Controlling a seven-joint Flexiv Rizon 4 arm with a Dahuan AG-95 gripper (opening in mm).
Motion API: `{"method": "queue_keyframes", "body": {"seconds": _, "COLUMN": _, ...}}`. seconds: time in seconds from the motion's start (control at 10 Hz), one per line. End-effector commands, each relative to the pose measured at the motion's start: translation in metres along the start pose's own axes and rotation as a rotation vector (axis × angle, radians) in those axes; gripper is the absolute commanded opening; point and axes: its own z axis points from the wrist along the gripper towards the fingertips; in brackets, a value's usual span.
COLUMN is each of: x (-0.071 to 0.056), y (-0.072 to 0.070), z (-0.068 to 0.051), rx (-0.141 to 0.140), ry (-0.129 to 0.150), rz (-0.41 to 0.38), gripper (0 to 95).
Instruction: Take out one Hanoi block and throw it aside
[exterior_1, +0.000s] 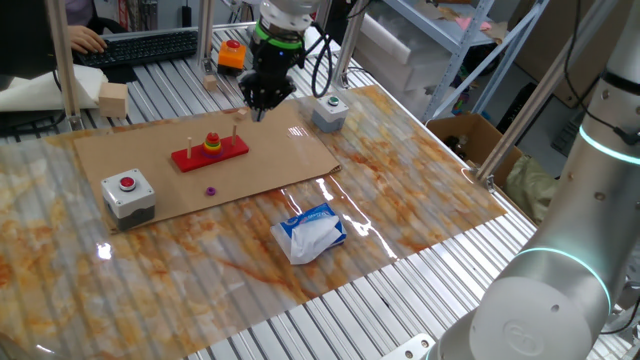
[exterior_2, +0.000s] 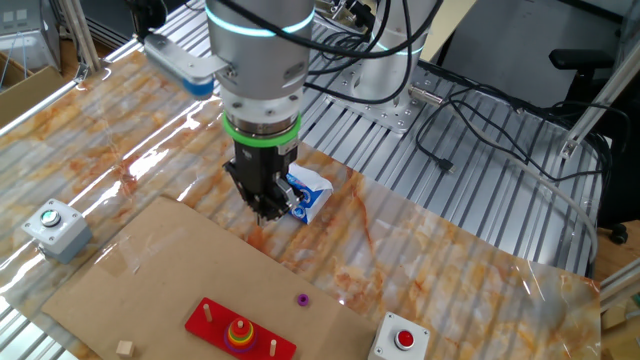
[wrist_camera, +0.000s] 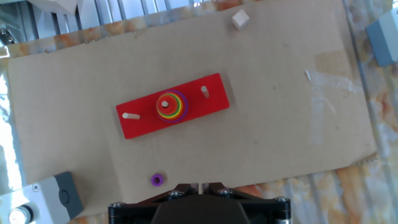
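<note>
The red peg base (exterior_1: 210, 153) lies on the cardboard sheet (exterior_1: 290, 150). Its middle peg holds a stack of rings with the small red Hanoi block (wrist_camera: 166, 103) on top, above yellow, green and purple rings. The base also shows in the other fixed view (exterior_2: 210, 322). A tiny purple disc (wrist_camera: 157, 180) lies loose on the cardboard in front of the base. My gripper (exterior_1: 258, 112) hangs well above the cardboard's middle, close to the front of the base, with its fingers together and nothing between them. It also shows in the other fixed view (exterior_2: 268, 213) and the hand view (wrist_camera: 199, 185).
A grey box with a red button (exterior_1: 128, 192) sits at the cardboard's near left corner. A grey box with a green button (exterior_1: 329, 110) stands off its far right. A tissue pack (exterior_1: 312, 232) lies on the marbled table. A small wooden cube (wrist_camera: 240, 19) lies on the cardboard.
</note>
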Motion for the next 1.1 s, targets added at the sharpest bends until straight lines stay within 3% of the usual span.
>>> {"method": "queue_keyframes", "body": {"seconds": 0.1, "x": 0.0016, "y": -0.0006, "z": -0.0004, "rx": 0.005, "ry": -0.005, "rz": -0.029, "gripper": 19.0}}
{"method": "queue_keyframes", "body": {"seconds": 0.5, "x": 0.0016, "y": -0.0006, "z": -0.0004, "rx": 0.049, "ry": -0.019, "rz": -0.135, "gripper": 19.0}}
{"method": "queue_keyframes", "body": {"seconds": 0.8, "x": 0.0016, "y": -0.0006, "z": -0.0004, "rx": 0.058, "ry": -0.018, "rz": -0.139, "gripper": 19.0}}
{"method": "queue_keyframes", "body": {"seconds": 1.0, "x": 0.0011, "y": -0.0002, "z": 0.0004, "rx": 0.081, "ry": -0.024, "rz": -0.123, "gripper": 57.0}}
{"method": "queue_keyframes", "body": {"seconds": 1.1, "x": 0.0, "y": 0.0006, "z": 0.0009, "rx": 0.083, "ry": -0.028, "rz": -0.118, "gripper": 57.0}}
